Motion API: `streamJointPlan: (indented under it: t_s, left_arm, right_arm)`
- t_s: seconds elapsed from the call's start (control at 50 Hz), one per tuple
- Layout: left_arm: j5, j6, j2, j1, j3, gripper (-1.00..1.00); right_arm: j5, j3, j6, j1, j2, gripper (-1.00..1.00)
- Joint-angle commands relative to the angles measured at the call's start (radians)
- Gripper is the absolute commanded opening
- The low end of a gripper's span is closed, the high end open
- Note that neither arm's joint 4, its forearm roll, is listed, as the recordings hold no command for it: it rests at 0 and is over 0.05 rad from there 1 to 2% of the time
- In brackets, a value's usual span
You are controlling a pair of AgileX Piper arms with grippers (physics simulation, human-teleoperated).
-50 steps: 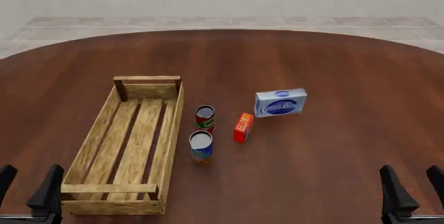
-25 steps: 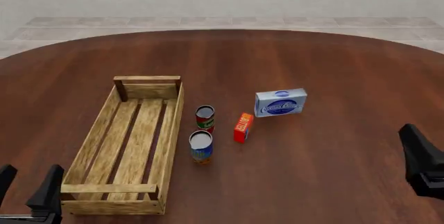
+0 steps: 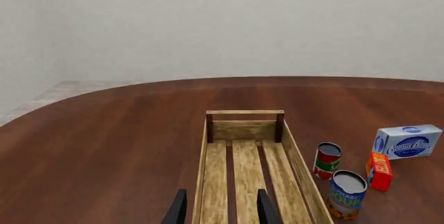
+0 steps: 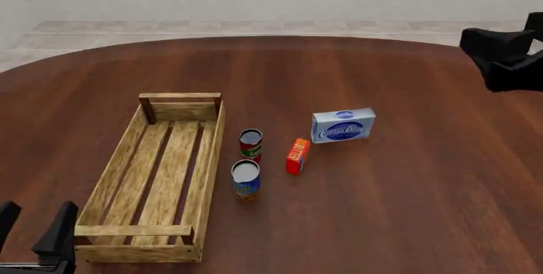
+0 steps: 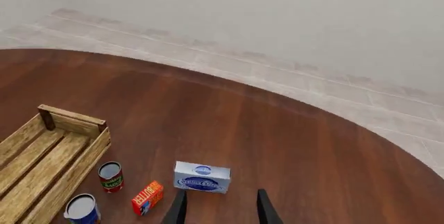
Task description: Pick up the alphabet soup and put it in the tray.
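Note:
The alphabet soup [image 4: 246, 180], a can with a blue and orange-yellow label and a pale top, stands upright just right of the tray [image 4: 210, 159], a long slatted wooden crate. It also shows in the left wrist view [image 3: 344, 194] and the right wrist view [image 5: 81, 209]. My left gripper [image 4: 34, 226] is open and empty at the tray's near-left corner; its view [image 3: 220, 212] looks along the tray [image 3: 244, 125]. My right gripper [image 4: 505, 51] is raised high at the far right, open and empty [image 5: 220, 211], far from the can.
A red-and-green can [image 4: 250, 144] stands just behind the soup. An orange box [image 4: 297, 156] stands to its right, and a blue-and-white cream cheese box [image 4: 343, 125] further right. All sit on the round brown table.
My right arm has risen from the near right edge to high at the far right. The left arm and the objects have not moved.

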Motion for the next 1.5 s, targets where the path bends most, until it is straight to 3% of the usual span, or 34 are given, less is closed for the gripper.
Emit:
streamJointPlan:
  t_s: [0.02, 0.26, 0.3, 0.36, 0.74, 1.5]
  left_arm:
    - [0.0, 0.0, 0.0, 0.0, 0.0, 1.0]
    - [0.0, 0.0, 0.0, 0.0, 0.0, 1.0]
    - [0.0, 0.0, 0.0, 0.0, 0.0, 1.0]
    - [0.0, 0.0, 0.0, 0.0, 0.0, 1.0]
    - [0.0, 0.0, 0.0, 0.0, 0.0, 1.0]
    - [0.0, 0.0, 0.0, 0.0, 0.0, 1.0]
  right_arm:
    - [0.113, -0.234, -0.092, 0.096, 0.27, 1.0]
    - [0.126, -0.328, -0.08, 0.182, 0.481, 1.0]
    - [0.136, -0.349, -0.051, 0.216, 0.524, 1.0]
    - [0.13, -0.367, -0.053, 0.255, 0.568, 1.0]
    - [0.149, -0.493, -0.037, 0.375, 0.779, 1.0]
    - [0.109, -0.443, -0.051, 0.471, 0.942, 1.0]
